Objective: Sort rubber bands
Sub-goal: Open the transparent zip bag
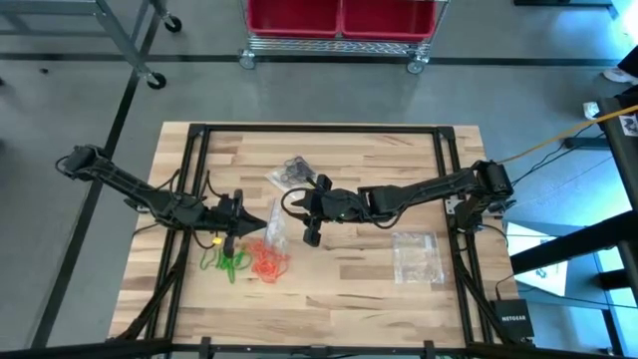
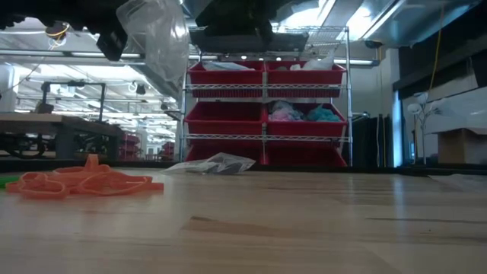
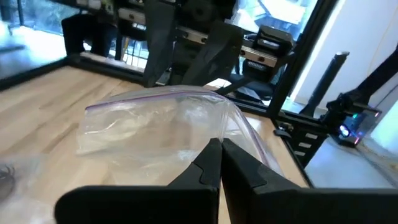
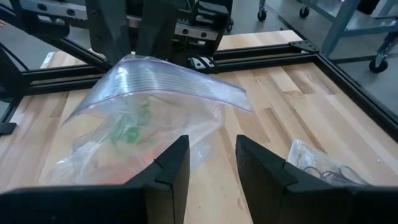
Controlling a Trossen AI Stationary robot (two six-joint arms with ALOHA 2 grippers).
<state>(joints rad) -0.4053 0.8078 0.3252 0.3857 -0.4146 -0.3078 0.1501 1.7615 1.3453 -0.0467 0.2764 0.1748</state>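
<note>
Bag: clear crinkly plastic bag (image 1: 272,221), lifted above the bench (image 1: 379,289).
Left gripper (image 1: 261,219): fingers pinched on bag's edge.
Right gripper (image 1: 311,211): fingers part-spread, beside bag.
Rubber bands: thin orange loops (image 1: 267,259) and green loops (image 1: 229,261) heaped under the bag.

High view: straight down from above, far enough to take in the whole table (image 1: 349,289) and both arms — left arm on the picture's left.
Low view: at table-top height, facing level across the boards toward the red-bin shelf (image 2: 265,114) in the room behind; the orange bands (image 2: 84,183) lie close to the lens.
Left wrist view: on the left arm, looking forward past the left gripper (image 3: 219,163) — very near the clear bag (image 3: 161,127).
Right wrist view: on the right arm, facing the same bag from the opposite side, past the right gripper (image 4: 211,163).
Shared: clear bag in all four views; red-bin shelf in high and low.
</note>
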